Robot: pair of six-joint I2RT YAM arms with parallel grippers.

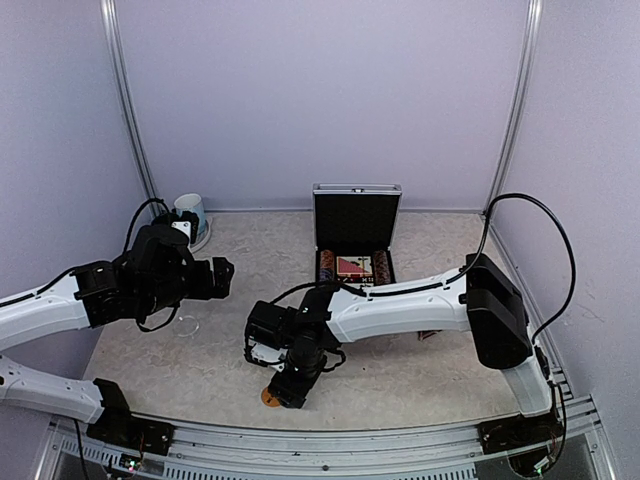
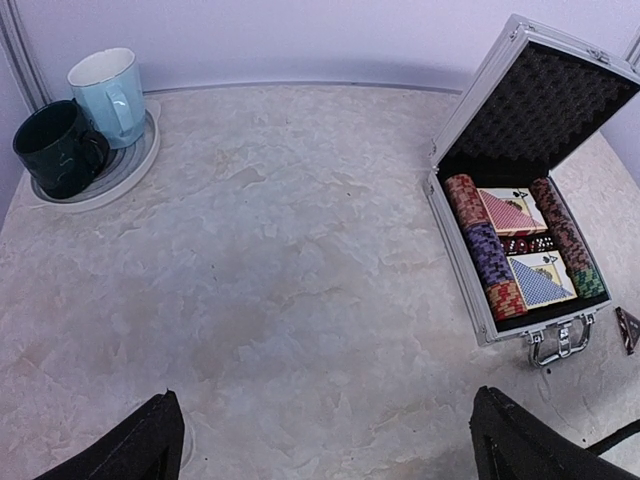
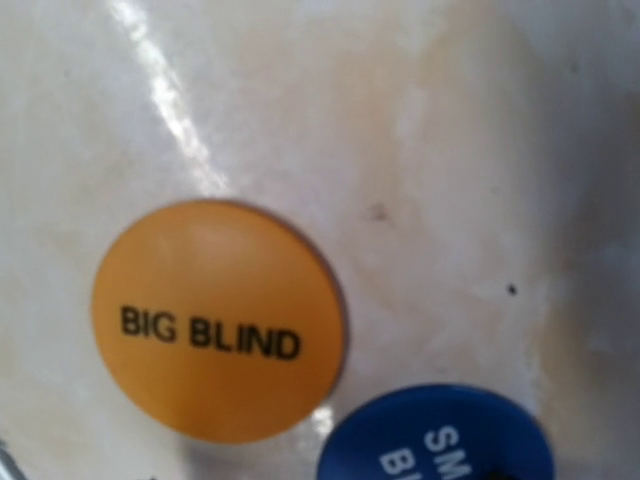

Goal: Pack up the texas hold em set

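Case (image 2: 455,235) open, lid (image 2: 530,100) upright, chip rows (image 2: 487,255) running hinge-to-handle, handle (image 2: 560,342) nearest — left claw (image 2: 325,405) spread wide, state of right claw (image 1: 287,392) unreadable.

- At the far middle of the pale marbled table (image 2: 300,260): small silver aluminium case (image 2: 462,272), lid (image 2: 540,100) raised at the back, handle (image 2: 560,340) on the near side.
- Holds poker chip stacks (image 2: 485,250) along its left and right walls, with two card decks (image 2: 512,210) between them, one behind the other.
- Just right of the handle, on the table: dark triangular marker (image 2: 628,328).
- In the far left corner: round white plate (image 2: 135,165).
- Carries a dark green mug (image 2: 55,150) and, behind and to its right, a light blue mug (image 2: 110,90).
- Near the front edge, well apart from the case: orange round button (image 3: 218,320), with a blue round button (image 3: 440,440) just beside it.
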